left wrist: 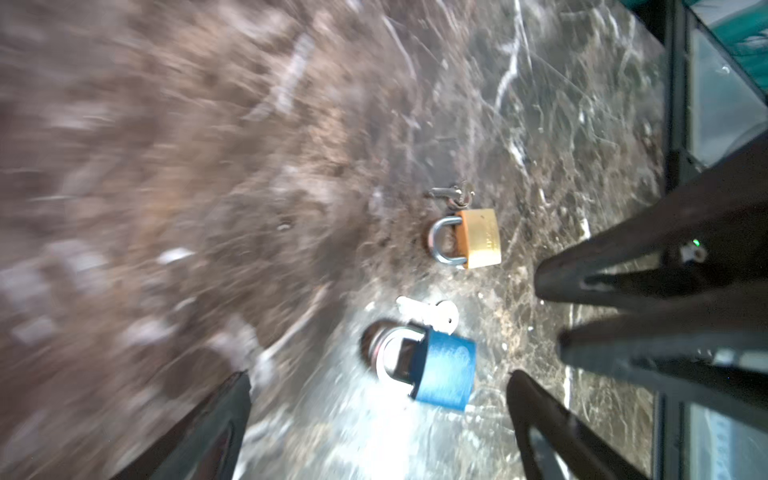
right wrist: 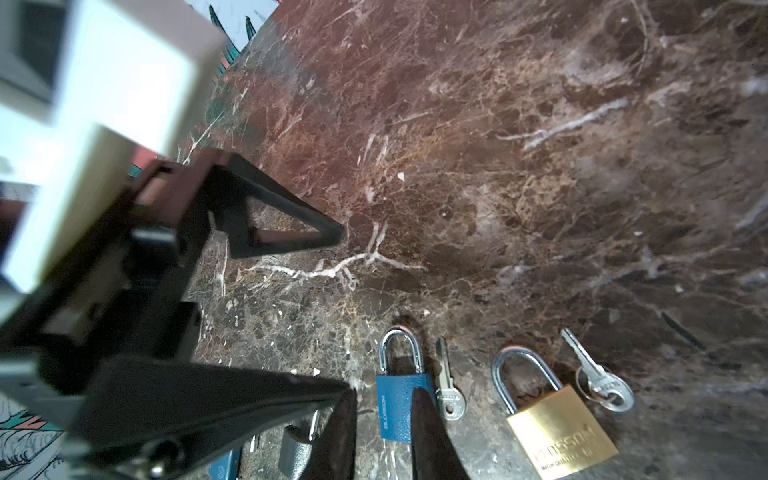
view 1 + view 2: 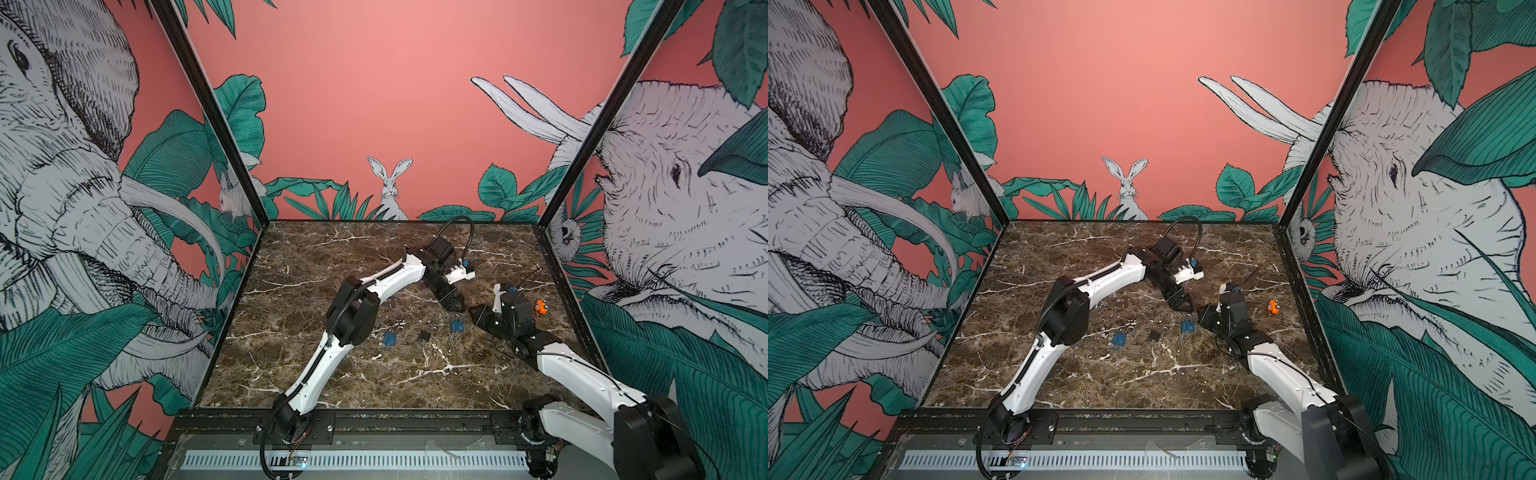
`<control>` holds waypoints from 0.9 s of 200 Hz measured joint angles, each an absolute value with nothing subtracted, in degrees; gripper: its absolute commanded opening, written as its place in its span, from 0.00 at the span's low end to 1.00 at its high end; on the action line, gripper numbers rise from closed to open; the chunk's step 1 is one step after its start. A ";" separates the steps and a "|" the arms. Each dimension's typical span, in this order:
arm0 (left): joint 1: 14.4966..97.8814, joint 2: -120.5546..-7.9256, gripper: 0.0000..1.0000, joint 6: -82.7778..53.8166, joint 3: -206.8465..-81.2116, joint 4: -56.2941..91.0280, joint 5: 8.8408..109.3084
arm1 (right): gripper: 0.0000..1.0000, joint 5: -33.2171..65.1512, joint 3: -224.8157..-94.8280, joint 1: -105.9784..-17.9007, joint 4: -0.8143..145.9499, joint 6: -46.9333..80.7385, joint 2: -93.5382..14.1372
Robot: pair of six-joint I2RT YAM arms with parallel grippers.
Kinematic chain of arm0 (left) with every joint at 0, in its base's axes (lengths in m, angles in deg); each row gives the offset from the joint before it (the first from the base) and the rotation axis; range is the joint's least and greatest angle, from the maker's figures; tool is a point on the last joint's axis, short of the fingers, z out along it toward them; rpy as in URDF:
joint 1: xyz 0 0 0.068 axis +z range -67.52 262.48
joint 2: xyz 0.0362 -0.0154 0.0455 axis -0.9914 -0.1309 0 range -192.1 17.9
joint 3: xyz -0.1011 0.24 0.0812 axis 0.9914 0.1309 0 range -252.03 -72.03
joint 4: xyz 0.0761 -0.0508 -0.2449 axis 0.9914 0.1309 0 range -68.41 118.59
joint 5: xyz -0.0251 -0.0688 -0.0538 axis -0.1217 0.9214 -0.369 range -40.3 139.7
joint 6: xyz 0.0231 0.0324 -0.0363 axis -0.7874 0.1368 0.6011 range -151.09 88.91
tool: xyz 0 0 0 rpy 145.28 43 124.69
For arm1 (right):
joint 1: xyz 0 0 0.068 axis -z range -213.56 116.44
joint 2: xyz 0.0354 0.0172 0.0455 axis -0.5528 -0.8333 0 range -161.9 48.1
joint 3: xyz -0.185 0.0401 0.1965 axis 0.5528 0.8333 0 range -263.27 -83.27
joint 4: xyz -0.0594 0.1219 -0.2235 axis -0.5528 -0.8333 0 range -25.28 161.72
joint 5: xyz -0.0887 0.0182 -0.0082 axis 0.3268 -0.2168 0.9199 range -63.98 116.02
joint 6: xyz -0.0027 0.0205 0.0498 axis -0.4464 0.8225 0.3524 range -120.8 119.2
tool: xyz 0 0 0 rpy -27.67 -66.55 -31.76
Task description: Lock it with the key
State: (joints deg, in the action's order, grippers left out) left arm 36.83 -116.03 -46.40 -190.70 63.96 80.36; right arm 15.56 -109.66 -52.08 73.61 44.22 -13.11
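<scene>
A blue padlock (image 2: pixel 395 409) lies flat on the marble with a loose silver key (image 2: pixel 446 390) right beside it. Both also show in the left wrist view: the padlock (image 1: pixel 446 372) and the key (image 1: pixel 430 313). My right gripper (image 2: pixel 386 395) hovers over the padlock's body with its jaws a little apart, and nothing is between them. My left gripper (image 1: pixel 378 376) is wide open and blurred, with the padlock just beyond its fingertips. In both top views the two grippers, left (image 3: pixel 454 303) and right (image 3: pixel 474 312), nearly meet above this padlock (image 3: pixel 457 327).
A brass padlock (image 2: pixel 561 434) with a ringed pair of keys (image 2: pixel 604 384) lies beside the blue one. A second blue padlock (image 3: pixel 390 339) and a dark padlock (image 3: pixel 424 336) lie further left. A small orange object (image 3: pixel 540 307) sits near the right wall.
</scene>
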 measured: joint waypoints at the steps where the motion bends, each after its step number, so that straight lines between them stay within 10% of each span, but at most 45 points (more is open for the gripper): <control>1: 36.96 -115.11 0.97 -46.18 -189.76 63.28 80.03 | 0.20 15.54 -109.75 -52.10 73.54 44.17 -13.11; 69: 40.33 -73.84 0.97 -36.76 -144.52 34.65 52.84 | 0.18 17.99 -119.69 -59.29 61.94 39.17 -14.97; 180: 46.03 -61.54 0.98 -15.40 -122.44 27.96 45.78 | 0.39 23.95 -128.02 -73.76 57.85 36.04 -29.55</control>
State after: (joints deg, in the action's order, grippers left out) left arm 46.03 -61.54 -15.40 -122.44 27.96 45.78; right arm 23.95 -128.02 -73.76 57.85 36.04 -29.55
